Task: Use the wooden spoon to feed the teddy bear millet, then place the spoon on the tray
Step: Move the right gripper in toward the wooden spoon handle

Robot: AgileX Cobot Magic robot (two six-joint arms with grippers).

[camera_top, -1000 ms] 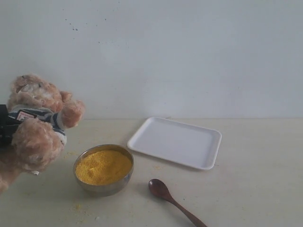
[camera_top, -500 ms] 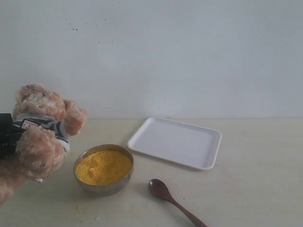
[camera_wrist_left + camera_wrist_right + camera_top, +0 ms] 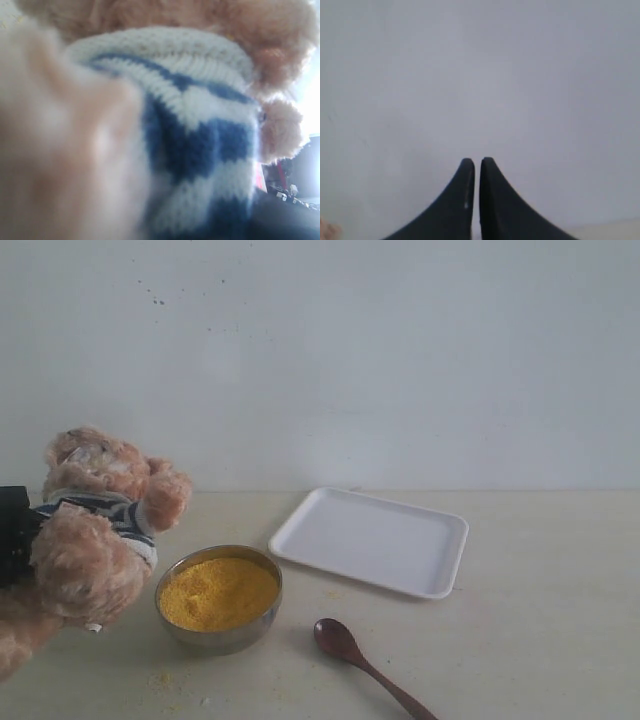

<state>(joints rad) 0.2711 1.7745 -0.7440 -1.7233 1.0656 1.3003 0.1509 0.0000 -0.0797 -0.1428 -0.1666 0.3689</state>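
The teddy bear point(image 3: 95, 530) hangs tilted above the table at the far left, its face turned toward the bowl. My left gripper point(image 3: 12, 532), a black shape at the frame edge, is shut on its body. In the left wrist view the bear's striped shirt point(image 3: 200, 140) fills the frame and hides the jaws. The millet point(image 3: 218, 591) fills a metal bowl point(image 3: 225, 640) just right of the bear. The wooden spoon point(image 3: 345, 645) lies on the table right of the bowl. The tray point(image 3: 370, 540) sits behind it. My right gripper point(image 3: 477, 162) is shut and empty, facing a plain wall.
A few spilled yellow grains point(image 3: 165, 677) lie on the beige table in front of the bowl. A pale wall point(image 3: 400, 360) rises behind the table. The right arm does not show in the exterior view.
The teddy bear, held by my left gripper, has sunk lower and shifted slightly right, closer to the bowl. The spoon, bowl and tray have not moved.
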